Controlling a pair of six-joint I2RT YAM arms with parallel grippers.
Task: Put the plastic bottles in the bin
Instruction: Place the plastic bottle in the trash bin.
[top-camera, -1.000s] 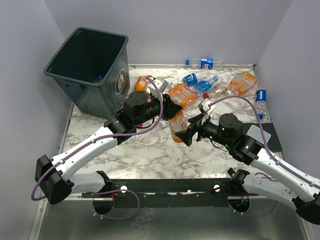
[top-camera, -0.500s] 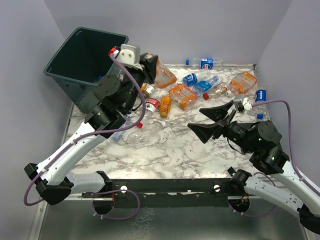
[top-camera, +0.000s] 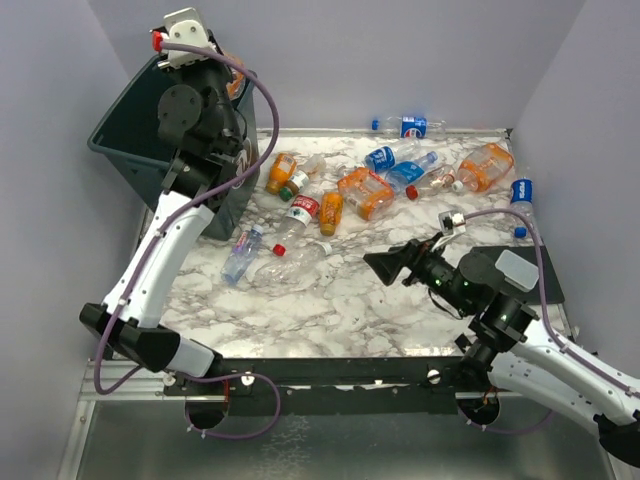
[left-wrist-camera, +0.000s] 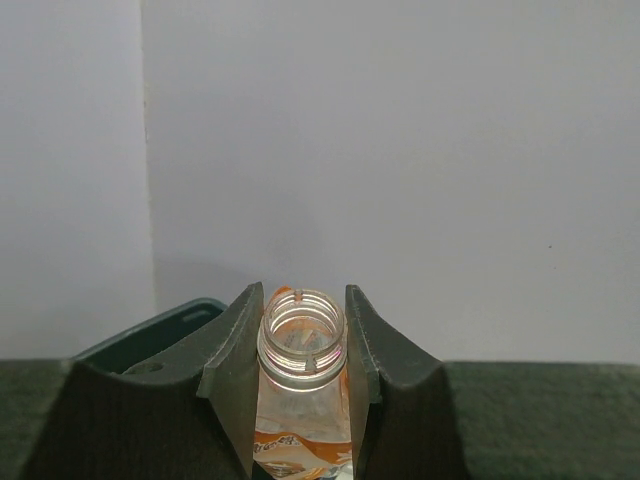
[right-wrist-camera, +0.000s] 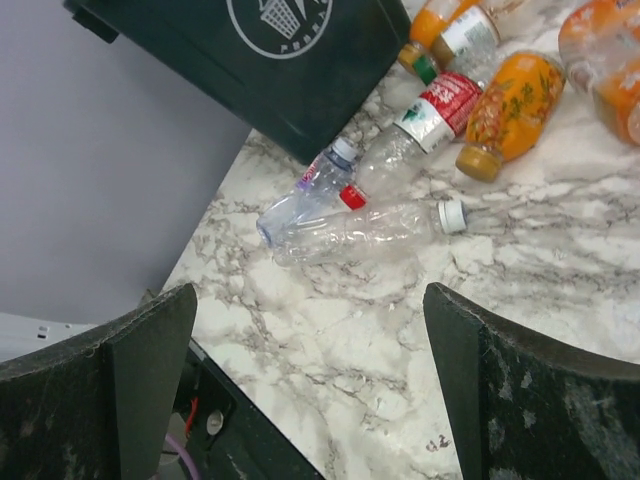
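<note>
Nearest, the right gripper (top-camera: 385, 266) has backed off over the table (top-camera: 330, 305), jaws wide and empty, many bottles (top-camera: 365, 192) still strewn beyond it, while the left gripper (left-wrist-camera: 303, 302) has swung up over the bin (top-camera: 128, 125), clamped on a capless orange bottle (left-wrist-camera: 302, 345), seemingly ready to drop.

About fourteen plastic bottles (top-camera: 365, 192), one bin (top-camera: 122, 125), two arms (top-camera: 165, 255).

Bright, even light — soft shadows, little blur.
</note>
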